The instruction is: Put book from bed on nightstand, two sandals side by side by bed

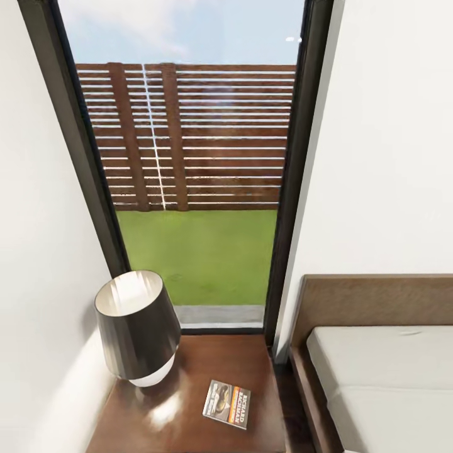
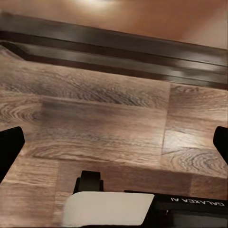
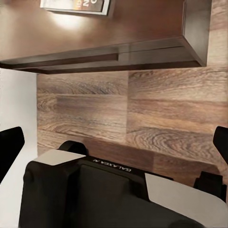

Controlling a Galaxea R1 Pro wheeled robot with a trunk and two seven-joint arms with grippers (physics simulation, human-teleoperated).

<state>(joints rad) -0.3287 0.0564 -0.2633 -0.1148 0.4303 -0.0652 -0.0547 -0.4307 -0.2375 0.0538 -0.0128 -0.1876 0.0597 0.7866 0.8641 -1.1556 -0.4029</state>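
The book (image 1: 227, 404) lies flat on the glossy top of the nightstand (image 1: 189, 402), right of the lamp; its orange band faces up. A corner of the book (image 3: 78, 5) also appears on the nightstand top (image 3: 95, 33) in the right wrist view. The bed (image 1: 384, 377), with its brown headboard and pale mattress, stands just right of the nightstand. My left gripper (image 2: 114, 147) hangs open over the wood floor, holding nothing. My right gripper (image 3: 114, 145) is open too, low beside the nightstand's edge. The sandals are out of view.
A dark-shaded lamp (image 1: 137, 327) takes the nightstand's left half. A tall window (image 1: 189, 170) rises behind, with white walls on both sides. A narrow strip of floor (image 1: 296, 409) separates nightstand and bed. The robot's dark base (image 3: 95, 190) shows below the grippers.
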